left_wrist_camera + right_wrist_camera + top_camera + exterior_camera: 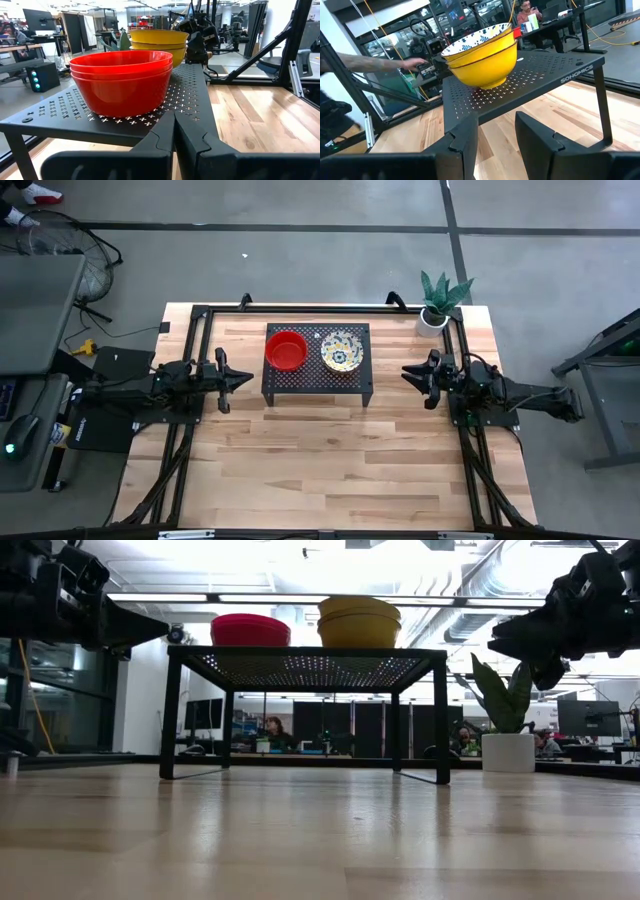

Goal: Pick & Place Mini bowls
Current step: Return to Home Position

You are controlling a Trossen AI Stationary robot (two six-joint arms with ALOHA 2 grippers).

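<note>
Two stacks of mini bowls stand by their bases on a black perforated stand [316, 383] in the middle of the table. The red stack [286, 349] [121, 80] is toward the left. The cream-yellow floral stack [342, 351] [482, 55] is toward the right. In the low view, the red bowls [250, 630] and yellow bowls [358, 625] show on the stand's top. My left gripper [245, 378] [174, 135] hovers left of the stand, shut and empty. My right gripper [408, 373] [495, 135] hovers right of the stand, partly open and empty.
A small white pot with a green plant [436, 308] [508, 730] stands at the table's far right corner. A person's hand and forearm [412, 62] show beyond the table's left side in the right wrist view. Bare wood [320, 470] lies between the stand and the near edge.
</note>
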